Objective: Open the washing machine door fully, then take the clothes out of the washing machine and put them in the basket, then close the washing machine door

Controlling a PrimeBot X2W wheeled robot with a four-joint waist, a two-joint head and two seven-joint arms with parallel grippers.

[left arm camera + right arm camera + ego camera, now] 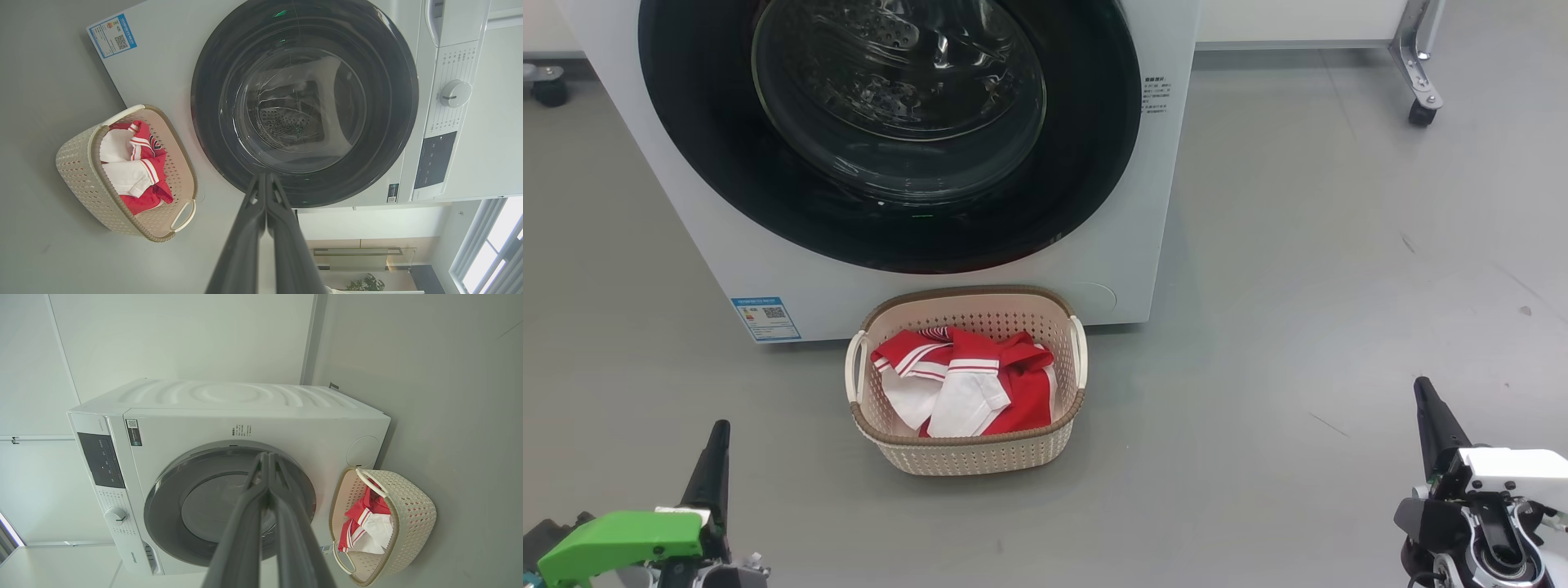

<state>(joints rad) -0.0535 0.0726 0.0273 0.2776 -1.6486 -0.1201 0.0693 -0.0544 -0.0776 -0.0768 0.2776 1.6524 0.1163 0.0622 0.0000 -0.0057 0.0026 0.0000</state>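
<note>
Shows the clothes [964, 380] heaped in the basket [980, 457] at the foot of the washing machine [670, 188], door [703, 163] closed. Places left gripper [717, 437] and right gripper [1425, 396] well apart either side, fingers pressed together, holding nothing.

Glossy black-rimmed round washing machine door [890, 131] cropped at head view top; blue sticker [765, 318] print unreadable; red-and-white clothes [968, 384] partly hidden behind cream perforated basket [980, 455] wall.

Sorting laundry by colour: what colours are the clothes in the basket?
The clothes are red and white, with striped trim; head view shows best.
</note>
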